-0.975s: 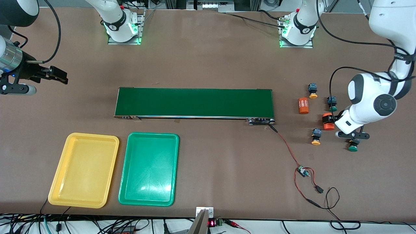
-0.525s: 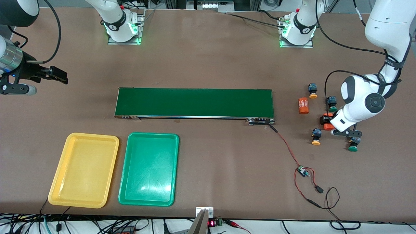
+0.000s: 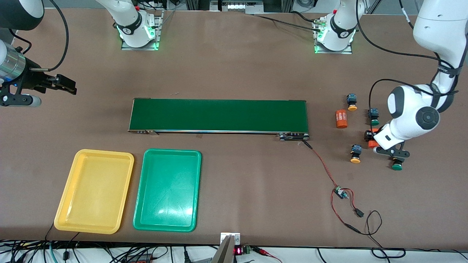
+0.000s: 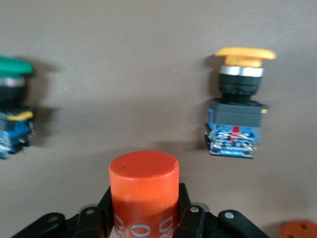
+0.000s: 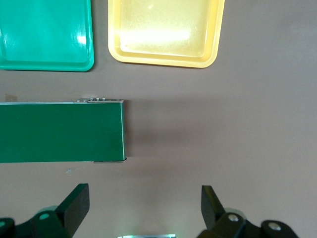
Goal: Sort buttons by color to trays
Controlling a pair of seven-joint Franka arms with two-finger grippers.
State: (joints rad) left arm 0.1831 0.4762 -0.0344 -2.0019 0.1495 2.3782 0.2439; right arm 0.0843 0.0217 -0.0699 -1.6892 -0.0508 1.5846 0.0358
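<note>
While my right claw (image 5: 143,208) waits spread apart, my left claw (image 4: 143,218) clamps an orange cylinder (image 4: 143,186) among the buttons (image 4: 237,106), well apart from the trays (image 3: 94,190).

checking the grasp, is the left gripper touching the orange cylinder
Touching: in the left wrist view the left gripper has a finger pressed against each side of the orange cylinder.

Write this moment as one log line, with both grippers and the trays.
left gripper: shut on orange cylinder | right gripper: open, idle over table | buttons: four on table | yellow tray, green tray: empty
</note>
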